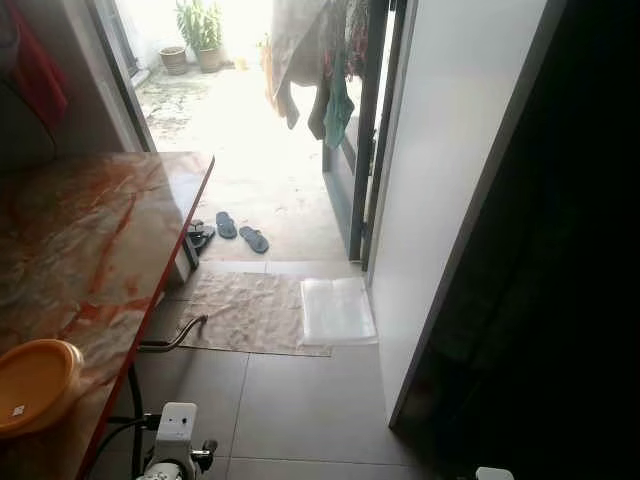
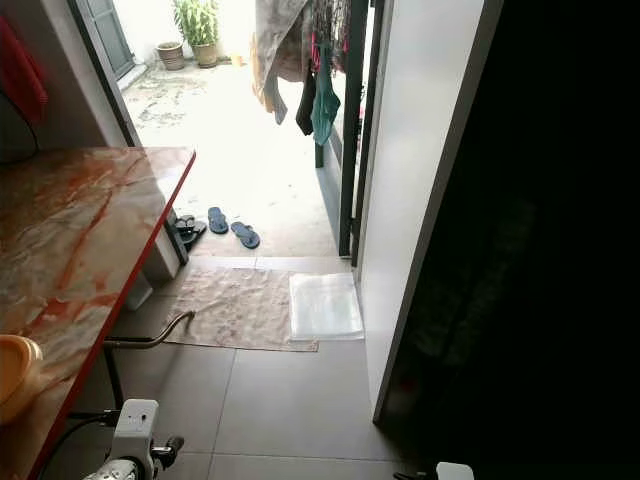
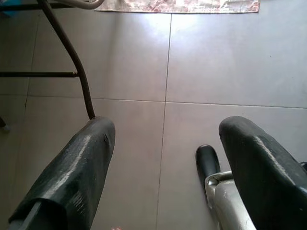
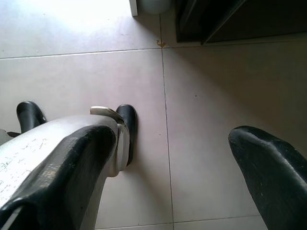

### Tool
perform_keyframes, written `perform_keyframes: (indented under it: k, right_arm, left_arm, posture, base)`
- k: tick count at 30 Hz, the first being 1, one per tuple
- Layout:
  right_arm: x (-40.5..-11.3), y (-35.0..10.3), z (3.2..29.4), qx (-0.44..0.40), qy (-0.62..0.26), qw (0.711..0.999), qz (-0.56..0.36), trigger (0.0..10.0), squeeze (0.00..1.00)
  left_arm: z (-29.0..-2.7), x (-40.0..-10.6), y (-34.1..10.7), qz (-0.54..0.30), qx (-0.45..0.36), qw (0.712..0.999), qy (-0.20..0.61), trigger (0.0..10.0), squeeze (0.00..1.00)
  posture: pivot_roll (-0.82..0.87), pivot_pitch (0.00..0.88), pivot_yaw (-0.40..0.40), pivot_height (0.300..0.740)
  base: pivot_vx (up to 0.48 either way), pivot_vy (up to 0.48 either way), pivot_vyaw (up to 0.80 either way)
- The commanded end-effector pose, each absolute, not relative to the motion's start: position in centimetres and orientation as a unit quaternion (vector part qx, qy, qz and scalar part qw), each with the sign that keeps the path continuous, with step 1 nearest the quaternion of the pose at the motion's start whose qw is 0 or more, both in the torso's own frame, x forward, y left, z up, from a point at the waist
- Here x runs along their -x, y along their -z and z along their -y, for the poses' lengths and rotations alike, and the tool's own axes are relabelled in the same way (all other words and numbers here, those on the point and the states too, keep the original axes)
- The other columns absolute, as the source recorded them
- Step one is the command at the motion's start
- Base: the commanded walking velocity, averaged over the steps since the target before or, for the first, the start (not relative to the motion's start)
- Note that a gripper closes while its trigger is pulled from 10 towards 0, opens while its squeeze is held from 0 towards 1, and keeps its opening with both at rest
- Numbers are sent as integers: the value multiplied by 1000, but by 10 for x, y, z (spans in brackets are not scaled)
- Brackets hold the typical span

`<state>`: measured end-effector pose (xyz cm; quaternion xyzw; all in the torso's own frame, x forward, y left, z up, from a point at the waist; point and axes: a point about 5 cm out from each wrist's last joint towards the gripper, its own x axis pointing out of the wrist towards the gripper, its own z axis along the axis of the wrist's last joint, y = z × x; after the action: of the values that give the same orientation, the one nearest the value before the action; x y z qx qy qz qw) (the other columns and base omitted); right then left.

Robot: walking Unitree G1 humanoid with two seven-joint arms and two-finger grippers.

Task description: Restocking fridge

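A tall white panel stands on the right, with a dark space behind its edge; I cannot tell whether it belongs to a fridge. Both arms hang low at my sides. My left gripper points down at the grey floor tiles, its two black fingers wide apart and holding nothing. My right gripper also hangs over bare tiles, open and empty. The left wrist shows at the bottom of the left eye view.
A red marbled table runs along my left, an orange bowl at its near corner. Ahead lie a patterned mat and a white mat, then sandals before a bright open doorway with hanging clothes.
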<state>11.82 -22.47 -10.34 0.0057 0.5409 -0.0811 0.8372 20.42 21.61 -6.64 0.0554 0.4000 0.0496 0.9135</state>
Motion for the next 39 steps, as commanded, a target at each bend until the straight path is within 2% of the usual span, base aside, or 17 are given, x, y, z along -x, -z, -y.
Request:
perform_keyframes:
  k: [1, 6, 18, 29, 39]
  right_arm:
    - [-123, 103, 220, -6, 72, 840, -537, 10000, 0]
    - [-123, 103, 220, -7, 71, 841, -536, 10000, 0]
    - [-123, 103, 222, 2, 67, 841, -538, 10000, 0]
    - [-123, 102, 223, 3, 61, 841, -537, 10000, 0]
    - [-123, 102, 223, 4, 60, 841, -538, 10000, 0]
  left_arm:
    - [-218, -203, 67, -404, -53, 911, -53, 10000, 0]
    - [-217, -195, 72, -426, -73, 900, -45, 10000, 0]
    - [-216, -193, 73, -426, -70, 901, -51, 10000, 0]
    - [-218, -209, 63, -385, -55, 919, -66, 10000, 0]
    - [-219, -209, 62, -380, -50, 921, -67, 10000, 0]
  posture:
    - [-146, 15, 19, 740]
    - [-153, 22, 19, 740]
    - [-151, 34, 12, 740]
    - [-143, 36, 6, 740]
    - [-147, 35, 10, 740]
  base:
    - [0, 0, 0]
    - [0, 0, 0]
    - [0, -427, 86]
    - [0, -72, 84]
    - [0, 0, 765]
